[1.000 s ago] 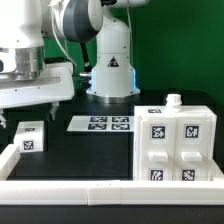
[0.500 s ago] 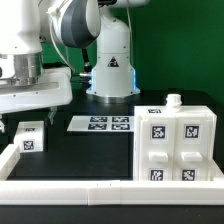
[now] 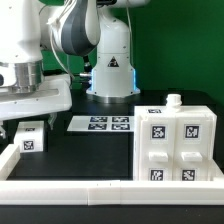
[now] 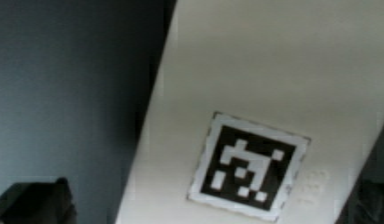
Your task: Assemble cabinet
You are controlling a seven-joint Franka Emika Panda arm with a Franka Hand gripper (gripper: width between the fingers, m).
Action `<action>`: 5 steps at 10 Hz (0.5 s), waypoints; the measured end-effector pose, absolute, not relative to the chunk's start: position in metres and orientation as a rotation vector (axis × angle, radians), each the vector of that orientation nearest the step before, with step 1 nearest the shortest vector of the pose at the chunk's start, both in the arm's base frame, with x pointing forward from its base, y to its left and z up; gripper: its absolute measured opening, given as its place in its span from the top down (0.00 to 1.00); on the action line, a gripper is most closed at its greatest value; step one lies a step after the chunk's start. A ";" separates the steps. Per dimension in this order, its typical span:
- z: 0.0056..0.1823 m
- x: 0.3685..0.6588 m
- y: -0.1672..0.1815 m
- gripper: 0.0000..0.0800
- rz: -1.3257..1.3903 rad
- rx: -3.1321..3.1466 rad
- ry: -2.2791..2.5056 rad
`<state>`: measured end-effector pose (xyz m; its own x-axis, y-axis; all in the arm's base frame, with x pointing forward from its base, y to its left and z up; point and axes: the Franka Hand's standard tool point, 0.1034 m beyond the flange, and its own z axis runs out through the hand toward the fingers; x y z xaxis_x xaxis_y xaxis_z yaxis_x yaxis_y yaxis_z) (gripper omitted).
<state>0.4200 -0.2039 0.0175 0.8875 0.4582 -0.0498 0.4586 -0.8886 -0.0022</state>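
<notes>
The cabinet (image 3: 176, 146) stands on the surface at the exterior view's right. The small tagged block (image 3: 29, 138) lies well apart from it, just below my jaws, so I judge this part is not yet fitted. My jaws are open and grip nothing.
</notes>
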 end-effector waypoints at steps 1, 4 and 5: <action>0.013 0.416 -0.203 0.00 -0.080 3.042 0.740; 0.007 0.410 -0.201 0.16 -0.098 3.045 0.758; 0.006 0.409 -0.199 0.32 -0.101 3.046 0.760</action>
<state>0.4087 -0.1990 0.0063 0.8808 0.4693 -0.0625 0.4693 -0.8829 -0.0154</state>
